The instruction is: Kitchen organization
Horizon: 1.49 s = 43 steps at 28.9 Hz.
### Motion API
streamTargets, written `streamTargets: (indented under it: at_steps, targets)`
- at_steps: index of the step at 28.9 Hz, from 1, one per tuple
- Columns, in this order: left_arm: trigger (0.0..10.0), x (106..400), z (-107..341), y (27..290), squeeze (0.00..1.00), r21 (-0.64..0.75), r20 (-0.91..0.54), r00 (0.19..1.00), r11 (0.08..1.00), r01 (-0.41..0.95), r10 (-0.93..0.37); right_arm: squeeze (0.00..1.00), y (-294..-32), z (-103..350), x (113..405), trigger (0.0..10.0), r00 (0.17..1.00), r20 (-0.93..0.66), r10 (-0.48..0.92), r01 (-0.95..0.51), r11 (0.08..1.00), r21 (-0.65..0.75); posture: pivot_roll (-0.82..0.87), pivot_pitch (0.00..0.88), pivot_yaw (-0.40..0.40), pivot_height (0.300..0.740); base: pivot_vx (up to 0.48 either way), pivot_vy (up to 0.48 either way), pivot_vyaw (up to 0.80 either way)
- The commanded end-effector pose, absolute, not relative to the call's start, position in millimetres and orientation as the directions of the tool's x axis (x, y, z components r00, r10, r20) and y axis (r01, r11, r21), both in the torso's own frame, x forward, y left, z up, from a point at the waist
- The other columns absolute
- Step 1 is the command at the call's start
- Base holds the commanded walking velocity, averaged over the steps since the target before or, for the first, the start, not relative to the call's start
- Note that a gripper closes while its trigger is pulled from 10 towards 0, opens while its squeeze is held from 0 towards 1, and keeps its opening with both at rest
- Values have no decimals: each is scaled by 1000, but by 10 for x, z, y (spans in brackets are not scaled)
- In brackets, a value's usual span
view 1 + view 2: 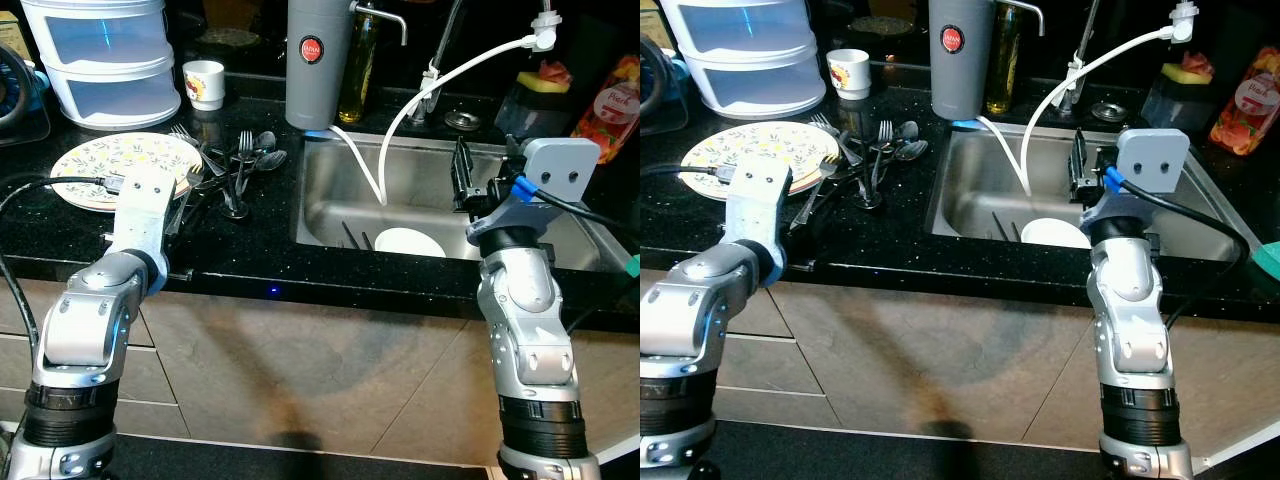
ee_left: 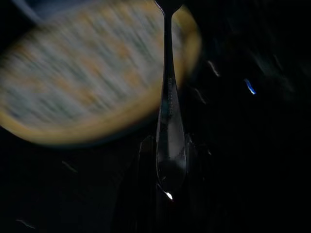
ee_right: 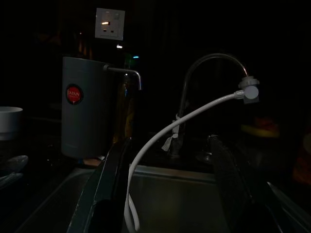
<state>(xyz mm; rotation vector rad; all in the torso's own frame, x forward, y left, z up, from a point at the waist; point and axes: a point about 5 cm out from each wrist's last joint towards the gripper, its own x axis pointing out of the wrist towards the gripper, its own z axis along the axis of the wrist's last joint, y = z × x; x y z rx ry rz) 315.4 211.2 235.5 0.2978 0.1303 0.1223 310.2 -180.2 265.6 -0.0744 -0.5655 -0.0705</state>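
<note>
home kitchen | shown by rectangular stainless-steel sink (image 1: 330, 190) set in speckled black stone countertop (image 1: 60, 235) | curved metal tap (image 3: 204, 77) behind sink | loose steel cutlery (image 1: 235, 165) and floral yellow-rimmed plate (image 1: 120, 160) left of sink

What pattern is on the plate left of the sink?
The plate is cream with a small leafy green-and-yellow print and a yellow rim, clearest in the left eye view.

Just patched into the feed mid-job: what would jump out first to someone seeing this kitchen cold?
Probably the pile of cutlery heaped on the black counter beside the patterned plate, with the left gripper clamped on one utensil's handle in front of that plate. Next, the steel sink with a white dish in its basin, and the right gripper hovering open above it.
</note>
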Motion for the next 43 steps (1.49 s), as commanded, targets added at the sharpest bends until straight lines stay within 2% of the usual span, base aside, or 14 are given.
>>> streamTargets:
  at_steps: [1,8,12,13,17,25,26,27,28,32,33,37,39,43]
  targets:
    - [10000,3139,2749,2073,0,346,131,983,923,-167,129,0,-1835,2656,3113,10000,839,540,-60,98,994,-42,81,34,-68,740,0,0,0]
    - [10000,3156,3035,1894,0,359,263,965,929,-86,-12,0,-1842,2666,3105,10000,837,544,-64,103,994,-41,73,29,-65,740,0,0,0]
    - [10000,3352,3059,1512,0,238,164,952,947,216,-259,0,-1842,2675,3113,10000,835,546,-66,105,994,-40,69,20,-72,740,0,0,0]
    - [10000,3520,3007,1215,0,285,128,924,906,314,-360,0,-1837,2693,3122,10000,832,551,-64,103,994,-39,60,16,-76,740,0,0,0]
    - [10000,3804,2867,928,0,406,69,928,860,310,-367,0,-1821,2724,3136,10000,827,559,-58,98,994,-42,56,13,-77,740,0,0,0]
    - [10000,4033,2428,508,0,254,-149,881,844,472,-448,0,-1785,2848,3128,10000,797,602,-59,111,993,-49,-26,0,-27,740,0,0,0]
    - [10000,4047,2414,505,761,248,-153,886,851,462,-437,0,-1793,2869,3116,10000,790,610,-66,121,991,-50,-34,0,-24,740,0,0,0]
    - [10000,4047,2414,505,761,248,-153,886,851,462,-437,0,-1793,2869,3116,10000,790,610,-66,121,991,-50,-34,0,-24,740,0,0,0]
    - [10000,4047,2488,498,1000,226,-104,884,855,466,-455,0,-1802,2881,3104,10000,785,615,-70,130,990,-53,-34,0,-24,740,0,0,0]
    - [10000,4013,2725,521,1000,192,35,855,843,502,-517,0,-1815,2882,3090,10000,785,616,-67,132,989,-61,-36,0,-23,740,0,0,0]
    - [10000,3980,2829,593,0,173,95,835,835,522,-542,0,-1800,2882,3091,10000,789,614,-28,97,992,-80,-23,0,-30,740,0,0,0]
    - [10000,3969,2884,674,0,166,129,822,829,534,-555,0,-1775,2879,3099,10000,797,603,24,38,995,-90,-19,0,-32,740,0,0,0]
    - [10000,3913,2957,988,0,171,180,831,848,501,-527,0,-1637,2861,3111,10000,805,530,267,-208,963,-170,21,0,-58,740,0,0,0]
    - [10000,3870,2956,1272,0,209,184,869,882,422,-459,0,-1476,2746,3123,10000,797,378,471,-423,882,-206,42,0,-72,740,0,0,0]
